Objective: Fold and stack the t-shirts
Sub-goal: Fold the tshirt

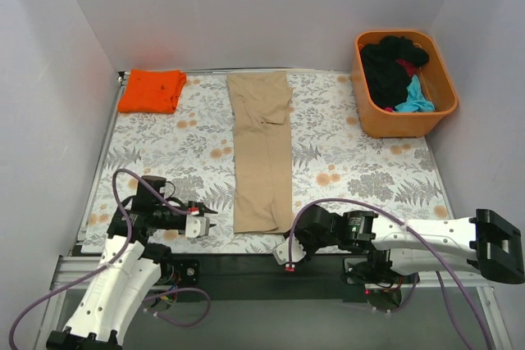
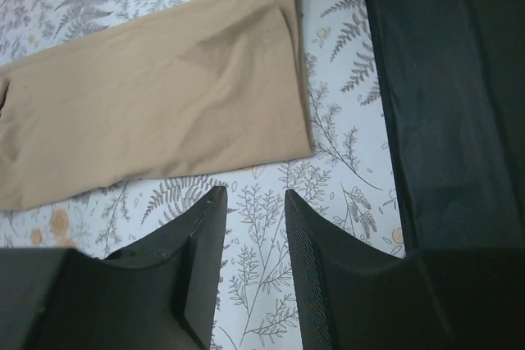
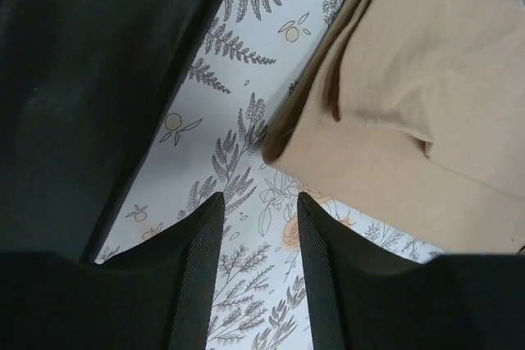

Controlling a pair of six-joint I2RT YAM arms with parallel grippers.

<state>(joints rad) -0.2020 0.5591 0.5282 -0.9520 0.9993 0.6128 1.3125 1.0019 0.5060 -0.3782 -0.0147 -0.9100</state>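
The two grippers are sitting nearest, low at the near edge of the table (image 1: 361, 161). The left gripper (image 1: 213, 215) (image 2: 254, 196) is pointing to the right. Its fingers (image 2: 201, 235) are standing a little apart and are holding nothing. The left arm is rising from its base and bending at the elbow, so the wrist is lying almost level over the flowered cloth.

The right gripper (image 1: 287, 258) (image 3: 261, 199) is also showing a narrow gap and is gripping nothing. The right arm is stretching low along the near edge, from right to left, and its gripper is hanging at the black strip (image 1: 246, 266) that is running along that edge.

The tan shirt (image 1: 262, 153) (image 2: 156, 112) (image 3: 426, 104) is lying in the middle as a long narrow band, from the far edge almost to the near one. Its near left corner is just beside the left gripper, not touching it. Its near right corner is just beside the right gripper and is curling up a little.

The orange shirt (image 1: 152, 90) is lying folded in the far left corner. The tub (image 1: 406, 125) is standing in the far right corner, holding a black shirt (image 1: 385, 70), a teal one (image 1: 415, 97) and a red one (image 1: 407, 65) in a loose heap.

Bare flowered cloth is showing on both sides of the tan shirt. White walls are closing the table on the left, the right and the far side.
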